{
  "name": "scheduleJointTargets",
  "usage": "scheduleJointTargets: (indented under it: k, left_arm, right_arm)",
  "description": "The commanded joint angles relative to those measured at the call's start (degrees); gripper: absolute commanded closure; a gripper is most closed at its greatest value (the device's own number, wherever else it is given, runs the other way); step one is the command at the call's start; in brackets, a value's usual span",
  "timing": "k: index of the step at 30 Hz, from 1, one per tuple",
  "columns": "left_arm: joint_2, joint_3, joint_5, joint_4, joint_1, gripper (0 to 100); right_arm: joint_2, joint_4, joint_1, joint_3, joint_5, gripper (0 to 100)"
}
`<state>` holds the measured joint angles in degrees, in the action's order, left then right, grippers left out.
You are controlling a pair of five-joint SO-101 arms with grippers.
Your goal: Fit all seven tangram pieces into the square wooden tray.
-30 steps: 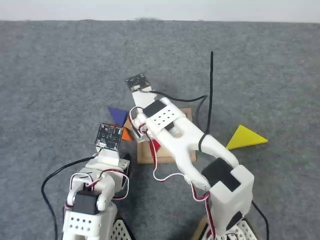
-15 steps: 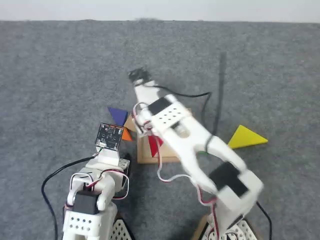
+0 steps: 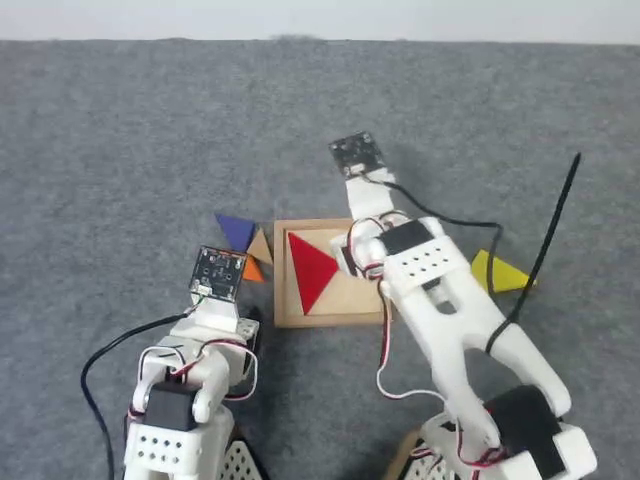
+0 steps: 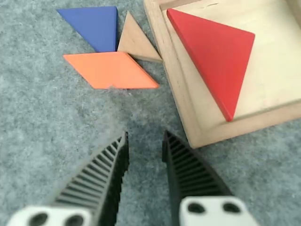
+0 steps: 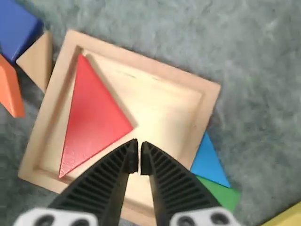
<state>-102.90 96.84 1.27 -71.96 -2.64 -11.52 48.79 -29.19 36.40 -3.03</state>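
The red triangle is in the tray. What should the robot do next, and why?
Probably the right gripper should stay shut and move left to push the red triangle into place. It hangs shut and empty over the tray, the red triangle already lies inside, but it still sits askew to the tray's side.

Grey, nubbly carpet [image 3: 120, 130] spreads out on every side of the tray, evenly lit; far ahead, a pale wall [image 3: 320, 20].
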Motion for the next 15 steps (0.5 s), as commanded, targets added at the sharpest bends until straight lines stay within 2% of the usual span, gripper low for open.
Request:
scheduleJointTargets:
  k: [1,9,15]
  left_arm:
    - [-0.8,-0.3,-0.3,-0.1,-0.3,89]
    - [-0.8,-0.3,-0.3,-0.1,-0.3,89]
    - [-0.8,-0.3,-0.3,-0.1,-0.3,89]
  right_arm:
    - [2.8,-1.5,0.9,-0.5,0.9,99.1]
    - [9.1,-2.4,-7.0,-0.8,1.1,99.1]
    - [10.4,-2.4,-7.3,-0.9,2.7,99.1]
